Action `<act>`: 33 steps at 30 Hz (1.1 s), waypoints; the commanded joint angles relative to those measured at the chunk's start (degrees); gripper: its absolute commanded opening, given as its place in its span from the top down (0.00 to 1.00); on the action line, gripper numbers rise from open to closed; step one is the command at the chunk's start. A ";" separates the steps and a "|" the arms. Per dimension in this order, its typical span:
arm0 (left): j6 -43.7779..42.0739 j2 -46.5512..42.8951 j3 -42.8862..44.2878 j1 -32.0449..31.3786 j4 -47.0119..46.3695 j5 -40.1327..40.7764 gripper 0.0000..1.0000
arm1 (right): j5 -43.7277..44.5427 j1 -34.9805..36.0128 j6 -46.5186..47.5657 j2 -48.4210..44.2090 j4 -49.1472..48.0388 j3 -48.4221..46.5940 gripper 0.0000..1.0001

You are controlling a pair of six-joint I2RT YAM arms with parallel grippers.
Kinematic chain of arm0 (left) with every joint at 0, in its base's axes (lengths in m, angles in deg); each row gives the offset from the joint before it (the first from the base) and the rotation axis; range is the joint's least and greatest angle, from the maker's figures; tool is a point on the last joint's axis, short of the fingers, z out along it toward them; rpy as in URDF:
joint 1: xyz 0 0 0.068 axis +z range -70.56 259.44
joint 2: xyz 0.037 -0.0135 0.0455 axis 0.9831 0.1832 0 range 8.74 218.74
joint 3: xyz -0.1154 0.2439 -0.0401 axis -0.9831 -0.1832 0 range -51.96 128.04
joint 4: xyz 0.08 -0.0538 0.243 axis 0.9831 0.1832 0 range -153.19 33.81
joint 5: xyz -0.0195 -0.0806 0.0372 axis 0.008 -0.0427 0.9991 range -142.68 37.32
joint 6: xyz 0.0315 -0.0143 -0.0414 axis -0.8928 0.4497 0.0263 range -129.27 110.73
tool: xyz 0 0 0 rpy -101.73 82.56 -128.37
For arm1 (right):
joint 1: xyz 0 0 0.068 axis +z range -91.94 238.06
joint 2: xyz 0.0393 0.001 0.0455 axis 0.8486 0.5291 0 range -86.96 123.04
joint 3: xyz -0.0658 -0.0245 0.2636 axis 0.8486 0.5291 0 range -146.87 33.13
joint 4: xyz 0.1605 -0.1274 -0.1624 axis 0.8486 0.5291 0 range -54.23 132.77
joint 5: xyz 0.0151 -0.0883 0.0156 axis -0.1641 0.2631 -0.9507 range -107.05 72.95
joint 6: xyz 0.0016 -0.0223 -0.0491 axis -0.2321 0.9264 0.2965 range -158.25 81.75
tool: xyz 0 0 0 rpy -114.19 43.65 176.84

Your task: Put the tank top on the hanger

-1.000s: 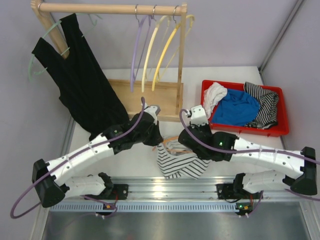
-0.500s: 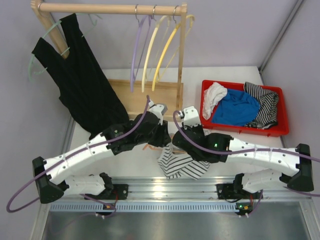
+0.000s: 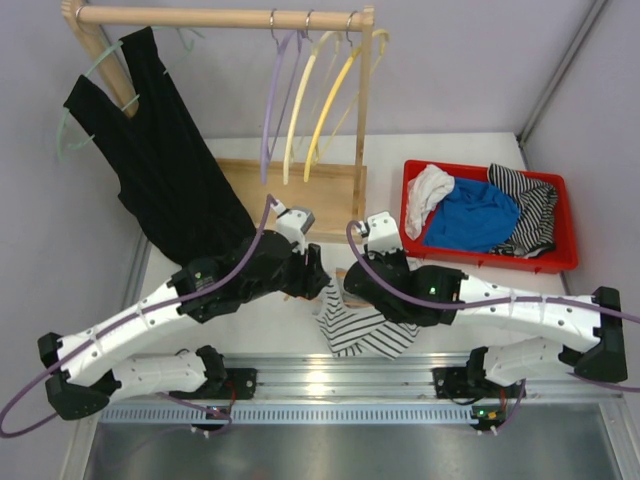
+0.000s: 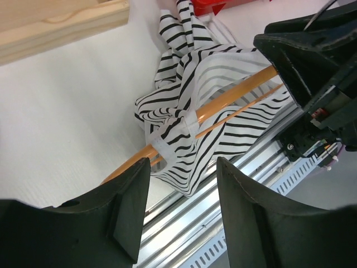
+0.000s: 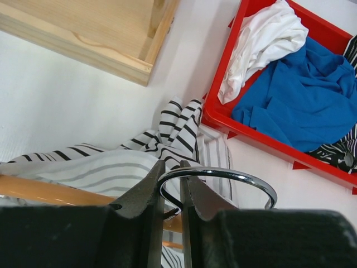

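Note:
The striped white tank top point(image 3: 362, 330) lies bunched at the table's near edge, draped over the orange hanger point(image 4: 234, 92). One strap point(image 4: 167, 146) wraps round the hanger's bar. My right gripper point(image 5: 172, 166) is shut on the hanger's metal hook point(image 5: 223, 174), low over the cloth, and the orange bar point(image 5: 44, 192) runs off to its left. My left gripper point(image 4: 183, 167) is open just above the hanger's left end, with nothing between its fingers. From above, both wrists meet over the garment: the left gripper point(image 3: 312, 275) and the right gripper point(image 3: 352, 282).
A red bin point(image 3: 490, 262) of mixed clothes sits at the right. The wooden rack base point(image 3: 290, 195) stands behind, its rail carrying purple and yellow hangers point(image 3: 300, 100) and a black top point(image 3: 160, 170). A metal rail point(image 3: 320, 375) borders the near table edge.
My left gripper has opened and let go, and its arm has risen. The right gripper stays shut on the hook, shifted slightly left early on.

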 commanded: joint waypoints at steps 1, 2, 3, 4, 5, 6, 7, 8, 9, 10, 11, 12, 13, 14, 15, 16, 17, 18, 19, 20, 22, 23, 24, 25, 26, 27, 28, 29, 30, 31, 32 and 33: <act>-6.18 -2.64 1.14 0.00 -2.49 -0.87 0.44 | 2.25 1.76 1.02 -1.85 -0.13 -3.30 1.00; -7.06 -2.91 1.14 0.00 -2.84 -1.13 0.43 | 2.34 2.55 1.55 -2.03 -0.22 -3.56 1.00; -8.02 -3.34 1.14 -0.09 -3.02 -1.57 0.43 | 2.43 2.90 2.25 -2.38 0.39 -4.00 1.00; -9.95 -3.61 1.14 -0.09 -3.63 -2.18 0.43 | 2.86 3.26 2.51 -2.30 0.92 -5.57 1.00; -10.84 -3.87 1.40 -0.09 -3.90 -2.28 0.42 | 3.22 4.04 2.95 -2.21 1.70 -6.63 1.00; -11.54 -4.31 1.84 0.00 -3.99 -2.28 0.42 | 3.39 4.23 3.74 -1.60 3.97 -8.04 1.00; -13.12 -4.40 2.28 0.00 -4.08 -2.63 0.41 | 4.00 4.66 4.10 -1.24 5.04 -10.92 1.00; -13.83 -4.75 2.72 0.00 -4.69 -3.41 0.41 | 4.53 5.45 4.80 -0.81 6.01 -12.34 1.00; -14.36 -5.28 3.60 0.00 -5.21 -3.51 0.40 | 4.97 5.89 5.85 -0.02 7.85 -13.75 1.00; -15.49 -5.72 4.04 -0.09 -5.74 -3.60 0.40 | 5.59 6.33 6.64 0.25 8.56 -16.63 1.00; -16.37 -6.51 4.48 -0.09 -6.97 -3.86 0.40 | 5.85 6.86 8.30 0.69 9.26 -18.14 1.00; -16.91 -6.86 5.61 0.00 -7.41 -3.77 0.39 | 6.03 7.04 9.36 0.78 9.62 -20.59 1.00; -17.95 -7.30 6.41 -0.09 -7.94 -3.77 0.39 | 5.95 7.47 10.50 0.87 9.80 -21.84 1.00; -18.57 -7.74 7.20 -0.09 -8.21 -3.77 0.39 | 5.77 7.74 11.73 0.96 9.71 -22.89 1.00; -19.62 -8.09 8.77 0.00 -8.56 -4.47 0.39 | 5.77 7.83 14.18 1.04 9.54 -24.82 1.00; -20.24 -8.44 9.49 -0.09 -9.00 -4.74 0.38 | 5.86 8.18 15.16 1.04 9.53 -25.79 1.00; -20.77 -8.88 10.36 -0.09 -9.78 -4.91 0.38 | 5.86 8.36 16.30 1.13 9.45 -26.76 1.00; -22.17 -9.06 12.20 -0.09 -10.05 -5.70 0.38 | 5.77 8.27 18.49 1.31 9.19 -28.51 1.00; -22.88 -9.06 13.26 -0.09 -10.14 -5.88 0.37 | 5.77 8.44 19.82 1.40 9.01 -29.22 1.00; -23.41 -9.06 14.32 -0.09 -10.06 -5.97 0.37 | 5.59 8.45 22.79 1.74 7.96 -30.10 1.00; -25.43 -8.89 17.04 0.00 -10.23 -5.88 0.37 | 5.50 8.62 25.79 2.53 7.86 -33.87 1.00; -26.04 -8.89 17.83 0.00 -10.23 -5.71 0.36 | 5.59 8.71 28.51 3.84 8.39 -35.46 1.00; -27.18 -8.71 19.15 -0.09 -10.32 -5.62 0.36 | 5.68 8.71 30.10 4.47 8.39 -38.69 1.00; -27.63 -8.45 19.77 0.00 -10.06 -5.62 0.35 | 5.77 8.80 31.68 5.08 8.39 -40.20 1.00; -28.16 -7.92 20.30 -0.09 -10.05 -5.79 0.35 | 5.77 8.80 35.00 5.70 8.39 -41.61 1.00; -29.03 -7.75 21.09 -0.09 -10.05 -5.88 0.35 | 5.68 8.80 36.43 6.57 7.87 -44.15 1.00; -29.39 -7.48 21.36 0.00 -9.88 -6.40 0.34 | 5.77 8.80 37.75 6.84 7.43 -45.22 1.00; -29.74 -7.13 21.53 -0.09 -9.97 -6.93 0.34 | 5.68 8.80 40.28 7.19 6.82 -46.18 1.00; -30.44 -6.95 21.71 -0.09 -9.97 -7.28 0.34 | 5.68 8.80 41.70 7.46 5.42 -48.02 1.00; -30.62 -6.87 21.88 0.00 -10.31 -7.46 0.33 | 5.25 8.80 42.85 7.63 4.71 -49.08 1.00; -30.97 -6.52 22.23 0.00 -10.14 -7.73 0.33 | 4.98 8.88 44.95 8.16 4.27 -50.14 1.00; -31.49 -6.34 22.50 -0.09 -10.23 -7.73 0.32 | 4.46 8.89 45.84 8.51 3.74 -52.24 1.00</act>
